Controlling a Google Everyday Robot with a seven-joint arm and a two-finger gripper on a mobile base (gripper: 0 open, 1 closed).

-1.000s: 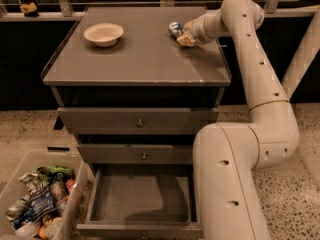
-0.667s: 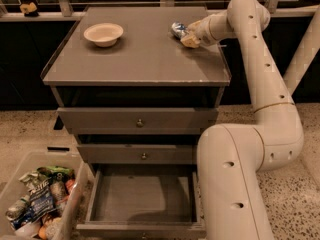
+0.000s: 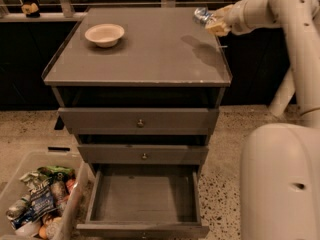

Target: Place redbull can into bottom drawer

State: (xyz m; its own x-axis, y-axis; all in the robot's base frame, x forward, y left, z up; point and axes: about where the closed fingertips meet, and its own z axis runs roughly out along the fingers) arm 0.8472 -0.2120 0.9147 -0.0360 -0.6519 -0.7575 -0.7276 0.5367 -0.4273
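My gripper (image 3: 214, 23) at back right corner of cabinet top (image 3: 150, 59) — fingers pinching redbull can (image 3: 201, 15): slim, shiny metal cylinder, appears lifted off surface. Step: carry to bottom drawer (image 3: 145, 200) — open, shallow grey tray, flat floor, low walls. Grip smooth wall firmly; clear front edge; lower onto floor centre.

The cream-coloured two-finger gripper (image 3: 214, 24) has swung right and upward since a second ago, and now hangs over the back right corner of the flat grey cabinet top (image 3: 145, 59). The slim silver-and-blue metal drink can (image 3: 201, 15), clamped in it, has come off the surface and is tilted, throwing a dark shadow (image 3: 204, 50) on the top below. The white arm's elbow (image 3: 295, 4) has pulled out to the right.
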